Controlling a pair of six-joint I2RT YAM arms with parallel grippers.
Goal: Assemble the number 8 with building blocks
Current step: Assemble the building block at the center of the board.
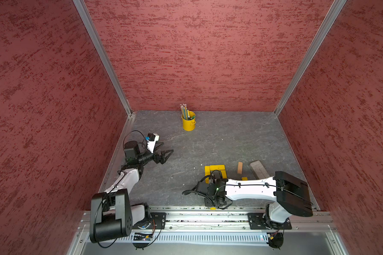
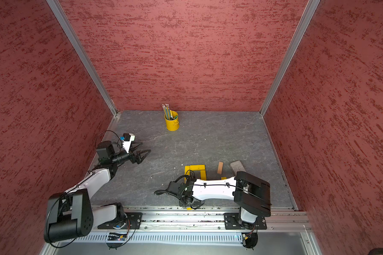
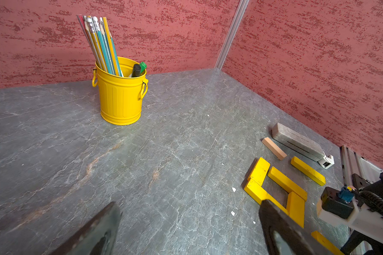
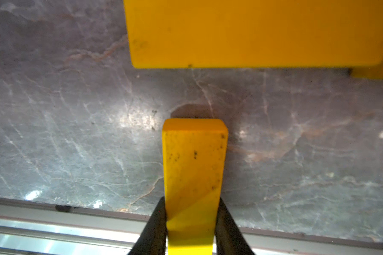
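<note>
Several yellow building blocks lie as one closed rectangular loop (image 1: 215, 171) (image 3: 286, 183) on the grey floor, right of centre. A tan block (image 1: 240, 167) (image 3: 274, 148) and a loose yellow block (image 1: 244, 178) (image 3: 307, 170) lie just right of the loop. My right gripper (image 4: 191, 201) is shut on another yellow block (image 4: 194, 165), held just off the floor by the front rail, nearer than the loop. A loop block (image 4: 252, 33) lies ahead of the held one, with bare floor between them. Far to the left, my left gripper (image 1: 167, 154) (image 3: 188, 209) is open and holds nothing.
A yellow pencil bucket (image 1: 188, 121) (image 3: 119, 97) stands near the back wall. A grey-brown slab (image 1: 259, 169) (image 3: 296, 141) lies right of the tan block. Red walls close three sides, and an aluminium rail (image 1: 197, 217) runs along the front edge.
</note>
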